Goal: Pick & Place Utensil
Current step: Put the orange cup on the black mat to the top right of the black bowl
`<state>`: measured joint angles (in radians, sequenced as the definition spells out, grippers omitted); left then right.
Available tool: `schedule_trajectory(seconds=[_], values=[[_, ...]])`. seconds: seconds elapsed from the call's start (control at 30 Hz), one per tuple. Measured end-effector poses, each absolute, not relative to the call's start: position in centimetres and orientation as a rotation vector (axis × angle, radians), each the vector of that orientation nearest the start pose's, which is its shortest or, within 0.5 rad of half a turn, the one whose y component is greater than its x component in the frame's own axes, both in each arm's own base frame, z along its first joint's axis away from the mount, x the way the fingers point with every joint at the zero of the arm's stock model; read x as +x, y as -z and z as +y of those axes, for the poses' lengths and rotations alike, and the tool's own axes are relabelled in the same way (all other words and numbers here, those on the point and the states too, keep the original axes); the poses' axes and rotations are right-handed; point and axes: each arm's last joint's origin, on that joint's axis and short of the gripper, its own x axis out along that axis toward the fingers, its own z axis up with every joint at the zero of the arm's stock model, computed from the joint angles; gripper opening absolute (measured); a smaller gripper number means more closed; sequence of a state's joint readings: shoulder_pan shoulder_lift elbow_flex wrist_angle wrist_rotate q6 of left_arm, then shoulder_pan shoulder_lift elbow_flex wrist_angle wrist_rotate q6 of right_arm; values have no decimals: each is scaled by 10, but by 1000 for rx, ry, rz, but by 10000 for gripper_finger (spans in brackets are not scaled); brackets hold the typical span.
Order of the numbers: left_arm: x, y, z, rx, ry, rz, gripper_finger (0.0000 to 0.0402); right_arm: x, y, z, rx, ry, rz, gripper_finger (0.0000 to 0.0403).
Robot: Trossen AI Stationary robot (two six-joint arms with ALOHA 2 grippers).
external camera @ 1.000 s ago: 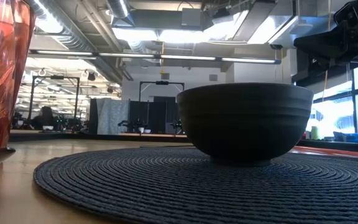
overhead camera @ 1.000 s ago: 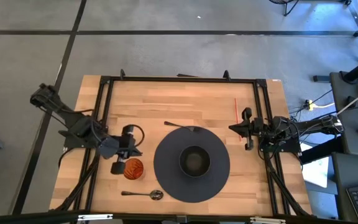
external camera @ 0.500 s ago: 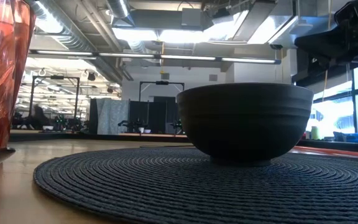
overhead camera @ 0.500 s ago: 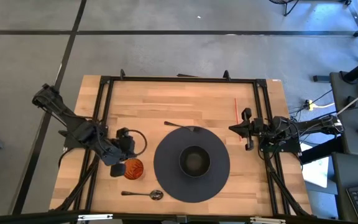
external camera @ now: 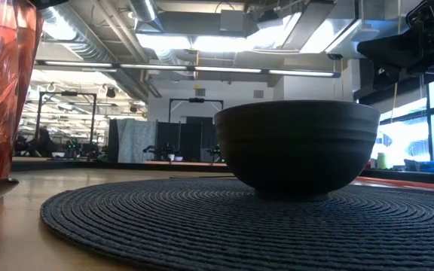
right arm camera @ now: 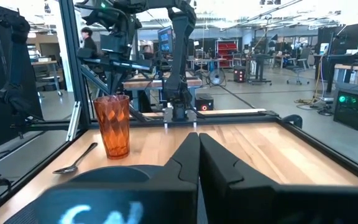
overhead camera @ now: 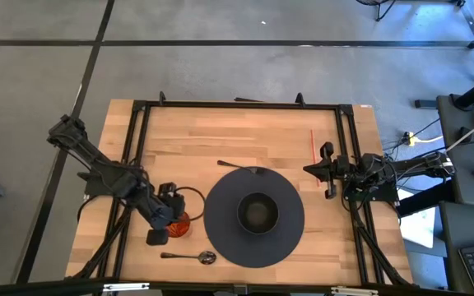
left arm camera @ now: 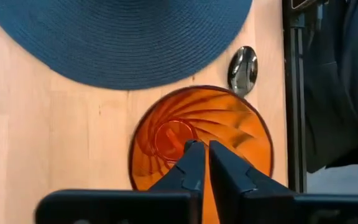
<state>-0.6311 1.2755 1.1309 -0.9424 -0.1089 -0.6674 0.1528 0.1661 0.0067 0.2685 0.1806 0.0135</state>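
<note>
Nearest the front edge of the worktop [overhead camera: 245, 136], the spoon [overhead camera: 189, 257] lies flat and free, bowl end toward the mat [overhead camera: 254, 217], handle pointing to the left side; nothing touches it. Just behind it stands the orange cup [overhead camera: 177, 224], upright, close beside the mat's left rim without overlapping it. Directly above the cup hangs the left claw [overhead camera: 164, 215], pointing down over the cup's mouth; in the left wrist view its fingers [left arm camera: 190, 163] stand nearly together with only a thin slit between them, holding nothing, the fingertips over the cup's inside near its centre. Whether they reach below the rim cannot be told. That same view shows the spoon bowl just past the cup, between cup and frame rail. Centrally, the round dark woven mat carries the dark bowl [overhead camera: 257, 212] upright at its middle; the low view confirms the bowl sits level. A second dark utensil [overhead camera: 239, 167] lies at the mat's far rim, its head touching or overlapping the edge. Farther right, the right claw [overhead camera: 309, 170] waits at the worktop's right side, fingers pressed together and empty, well apart from the mat. A thin red line [overhead camera: 313, 146] marks the wood beyond it.
</note>
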Motion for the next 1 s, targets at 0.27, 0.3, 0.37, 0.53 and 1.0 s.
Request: schedule_trajectory(seconds=[0.27,0.3,0.37,0.53,1.0], values=[[204,-330,-131,-127,159,989,100,106,-178,11,32,28,-107,4],[205,-335,-131,-110,165,970,110,106,-178,11,31,27,-107,4],[205,-341,-130,-61,177,944,128,106,-178,11,31,28,-104,4],[207,-345,-131,38,240,899,150,106,-176,11,19,28,-88,4],[192,-334,-119,-88,-31,1087,152,107,-175,11,12,28,-73,4]])
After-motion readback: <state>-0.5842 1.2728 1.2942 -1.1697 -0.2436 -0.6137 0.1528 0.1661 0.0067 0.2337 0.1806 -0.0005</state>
